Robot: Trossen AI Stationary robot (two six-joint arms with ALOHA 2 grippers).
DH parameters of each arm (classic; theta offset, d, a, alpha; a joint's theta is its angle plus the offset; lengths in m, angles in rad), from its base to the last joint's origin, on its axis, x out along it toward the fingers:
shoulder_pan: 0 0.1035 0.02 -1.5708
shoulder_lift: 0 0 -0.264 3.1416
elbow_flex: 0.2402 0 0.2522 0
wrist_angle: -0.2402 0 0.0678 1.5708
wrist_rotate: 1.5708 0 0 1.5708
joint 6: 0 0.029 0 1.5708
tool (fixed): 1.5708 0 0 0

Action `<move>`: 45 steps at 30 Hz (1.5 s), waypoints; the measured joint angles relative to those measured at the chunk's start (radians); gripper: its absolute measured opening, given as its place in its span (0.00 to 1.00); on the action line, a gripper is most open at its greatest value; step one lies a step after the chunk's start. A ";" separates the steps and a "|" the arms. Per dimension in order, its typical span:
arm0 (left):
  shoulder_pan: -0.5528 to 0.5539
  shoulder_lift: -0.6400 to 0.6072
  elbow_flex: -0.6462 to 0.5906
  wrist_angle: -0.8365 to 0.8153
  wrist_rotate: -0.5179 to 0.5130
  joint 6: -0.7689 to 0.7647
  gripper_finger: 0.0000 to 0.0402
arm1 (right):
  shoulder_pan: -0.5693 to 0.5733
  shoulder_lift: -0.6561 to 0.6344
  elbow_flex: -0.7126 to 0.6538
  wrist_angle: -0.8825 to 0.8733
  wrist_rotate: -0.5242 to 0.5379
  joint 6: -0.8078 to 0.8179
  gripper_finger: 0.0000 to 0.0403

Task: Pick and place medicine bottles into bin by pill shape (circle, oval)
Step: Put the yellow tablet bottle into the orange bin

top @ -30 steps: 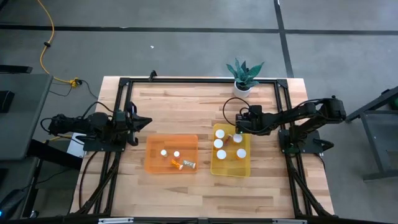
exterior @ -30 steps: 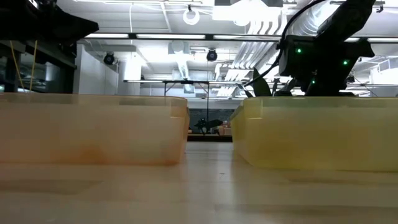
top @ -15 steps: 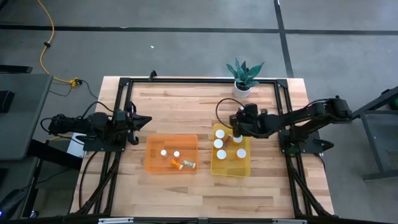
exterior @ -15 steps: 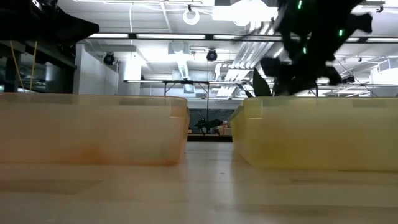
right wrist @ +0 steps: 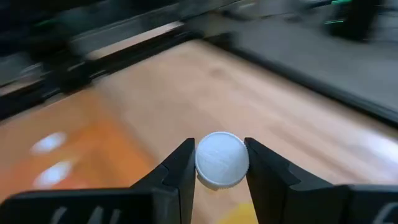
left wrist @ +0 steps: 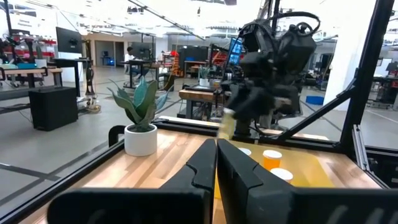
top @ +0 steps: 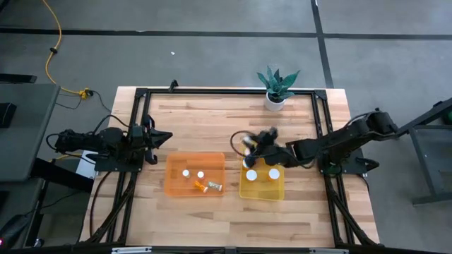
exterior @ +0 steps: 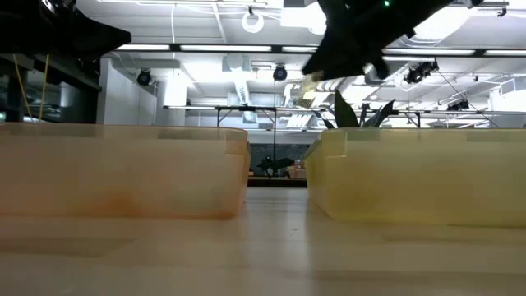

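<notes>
- High view: the right gripper (top: 251, 147) hangs over the far-left corner of the yellow bin (top: 262, 185), toward the orange bin (top: 194, 174), and is blurred. Two white caps show in the yellow bin, both (top: 273, 173) clear of the arm. The orange bin holds two upright bottles (top: 186, 173) and two lying ones (top: 200, 186). A potted plant (top: 275, 86) stands at the table's (top: 212, 113) far edge. The left gripper (top: 161, 138) waits at the table's left edge, beside the orange bin, well apart from any bottle.
- Low view: the two bins stand side by side with a gap between them, orange bin (exterior: 123, 168) left, yellow bin (exterior: 419, 174) right. The right gripper (exterior: 345, 49) shows dark and blurred above the yellow bin's left wall; a pale blurred shape sits at its tip, too smeared to name.
- Left wrist view: the left gripper's (left wrist: 216, 168) fingers lie pressed together with nothing between them. Beyond stand the plant (left wrist: 140, 118) in its white pot, the yellow bin (left wrist: 311, 171) with bottles (left wrist: 272, 157) in it, and the right arm (left wrist: 267, 74) over them.
- Right wrist view: the right gripper (right wrist: 222, 163) clamps a bottle (right wrist: 222, 160) by its white cap, one finger (right wrist: 180, 171) on each side. Below it lie blurred wood and the orange bin (right wrist: 68, 168).
- No label or writing can be read in any view.
</notes>
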 joint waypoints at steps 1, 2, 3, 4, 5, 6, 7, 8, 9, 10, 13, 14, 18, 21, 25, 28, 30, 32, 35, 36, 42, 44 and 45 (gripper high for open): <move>0.000 0.000 0.000 0.000 0.000 0.000 0.01 | 0.000 0.013 -0.001 0.037 -0.061 -0.037 0.25; 0.000 0.000 0.000 0.000 0.000 0.000 0.01 | 0.000 0.029 -0.001 0.079 -0.120 -0.077 0.25; 0.000 0.000 0.000 0.000 0.000 0.000 0.01 | -0.001 0.048 -0.001 0.124 -0.176 -0.115 0.25; 0.000 0.000 0.000 0.000 0.000 0.000 0.01 | -0.001 0.068 -0.001 0.166 -0.231 -0.155 0.25; 0.000 0.000 0.000 0.000 0.000 0.000 0.01 | 0.000 0.090 -0.001 0.210 -0.286 -0.195 0.25; 0.000 0.000 0.000 0.000 0.000 0.000 0.01 | 0.000 0.111 0.000 0.255 -0.337 -0.232 0.25; 0.000 0.000 0.000 0.000 0.000 0.000 0.01 | -0.001 0.136 0.003 0.297 -0.385 -0.263 0.25; 0.000 0.000 0.000 0.000 0.000 0.000 0.01 | -0.001 0.161 0.011 0.328 -0.433 -0.291 0.25; 0.000 0.000 0.000 0.000 0.000 0.000 0.01 | -0.001 0.187 0.022 0.350 -0.471 -0.315 0.25; 0.000 0.000 0.000 0.000 -0.001 0.000 0.01 | -0.001 0.213 0.041 0.361 -0.503 -0.336 0.25; 0.000 0.000 0.000 0.000 -0.001 0.000 0.01 | -0.001 0.290 0.118 0.341 -0.560 -0.386 0.25; 0.000 0.000 0.000 0.000 -0.001 0.000 0.01 | -0.002 0.316 0.148 0.318 -0.567 -0.398 0.25; 0.000 0.000 0.000 0.000 -0.002 0.000 0.01 | -0.002 0.413 0.270 0.176 -0.575 -0.442 0.25; 0.000 0.000 0.000 0.000 -0.002 0.000 0.01 | -0.002 0.476 0.344 0.090 -0.589 -0.444 0.25; 0.000 0.000 0.000 0.000 -0.002 0.000 0.01 | -0.002 0.533 0.398 0.038 -0.628 -0.470 0.25; 0.000 0.000 0.000 0.000 -0.002 0.000 0.01 | -0.004 0.544 0.416 0.017 -0.638 -0.472 0.25; 0.000 0.000 0.000 0.000 -0.002 0.000 0.01 | -0.006 0.544 0.419 -0.006 -0.639 -0.462 0.25; 0.000 0.000 0.000 0.000 -0.002 0.000 0.01 | -0.008 0.544 0.419 -0.022 -0.640 -0.451 0.25; 0.000 0.000 0.000 0.000 -0.002 0.000 0.01 | -0.008 0.544 0.419 -0.037 -0.641 -0.435 0.27; 0.000 0.000 0.000 0.000 -0.002 0.000 0.01 | -0.008 0.544 0.419 -0.038 -0.641 -0.435 0.27; 0.000 0.000 0.000 0.000 -0.002 0.000 0.01 | -0.008 0.544 0.419 -0.042 -0.642 -0.414 0.32; 0.000 0.000 0.000 0.000 -0.002 0.000 0.01 | -0.008 0.544 0.419 -0.049 -0.643 -0.409 0.33; 0.000 0.000 0.000 0.000 -0.002 0.000 0.01 | -0.008 0.544 0.419 -0.051 -0.643 -0.408 0.34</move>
